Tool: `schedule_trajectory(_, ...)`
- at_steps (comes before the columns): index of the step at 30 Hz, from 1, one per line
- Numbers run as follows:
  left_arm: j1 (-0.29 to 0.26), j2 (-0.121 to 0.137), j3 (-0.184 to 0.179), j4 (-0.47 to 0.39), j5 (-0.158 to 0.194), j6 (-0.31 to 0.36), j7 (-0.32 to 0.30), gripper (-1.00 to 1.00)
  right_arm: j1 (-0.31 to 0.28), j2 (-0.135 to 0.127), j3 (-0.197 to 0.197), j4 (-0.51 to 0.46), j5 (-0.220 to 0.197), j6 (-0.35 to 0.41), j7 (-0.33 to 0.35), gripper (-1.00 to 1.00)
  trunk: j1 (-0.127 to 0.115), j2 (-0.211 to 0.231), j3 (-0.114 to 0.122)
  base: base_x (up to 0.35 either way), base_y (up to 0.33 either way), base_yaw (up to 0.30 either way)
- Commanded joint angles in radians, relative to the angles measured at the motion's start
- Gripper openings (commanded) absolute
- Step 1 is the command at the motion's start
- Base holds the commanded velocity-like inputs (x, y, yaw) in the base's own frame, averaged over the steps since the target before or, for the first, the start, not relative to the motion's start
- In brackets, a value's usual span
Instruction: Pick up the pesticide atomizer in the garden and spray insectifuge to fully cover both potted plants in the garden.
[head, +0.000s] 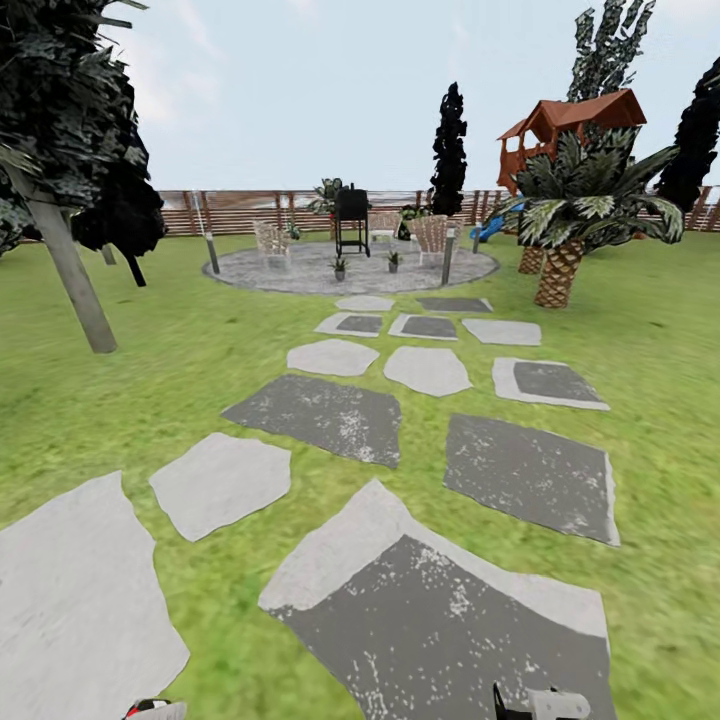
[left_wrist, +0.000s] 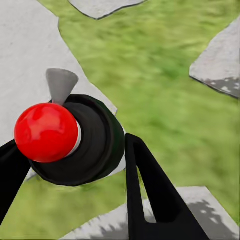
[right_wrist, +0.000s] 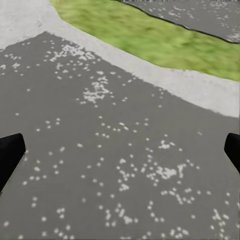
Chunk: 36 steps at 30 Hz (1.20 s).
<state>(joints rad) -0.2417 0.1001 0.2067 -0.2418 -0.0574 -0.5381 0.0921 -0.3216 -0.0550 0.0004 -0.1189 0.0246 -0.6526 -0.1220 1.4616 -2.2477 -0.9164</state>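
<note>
I see the garden lawn (head: 110, 400) crossed by stepping stones (head: 320, 415) leading to the paved circle (head: 300, 270), where two potted plants (head: 340, 266) stand far ahead. My left gripper (left_wrist: 70, 160) clasps the pesticide atomizer (left_wrist: 75, 140); my right gripper (right_wrist: 120, 150) hangs spread, holding nothing.

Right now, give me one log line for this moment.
phase: approaching patio | left gripper: holds spray bottle | right gripper: open, empty | potted plants: far ahead, unsprayed

1. I saw grey and pale stepping stones (head: 318, 414) crossing green lawn (head: 120, 390).
2. Beyond lay a round mottled paved area (head: 300, 268).
3. A brown slatted wooden fence (head: 235, 210) stood under pale hazy sky (head: 330, 80).
</note>
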Motion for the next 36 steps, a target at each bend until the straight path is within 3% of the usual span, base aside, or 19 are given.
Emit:
schedule_trajectory(1, -0.001, 0.000, 0.000, 0.001, -0.006, -0.003, 0.006, -1.00, -0.001, 0.000, 0.000, 0.001, 0.003, -0.002, -0.004, 1.00, 0.000, 0.000, -0.001, 0.337, 0.000, 0.000)
schedule_trajectory(36, -0.001, 0.002, 0.000, 0.001, -0.005, -0.003, 0.006, -1.00, -0.001, -0.001, 0.001, -0.001, 0.007, -0.002, -0.001, 1.00, 0.000, 0.000, -0.001, 0.337, 0.000, 0.000)
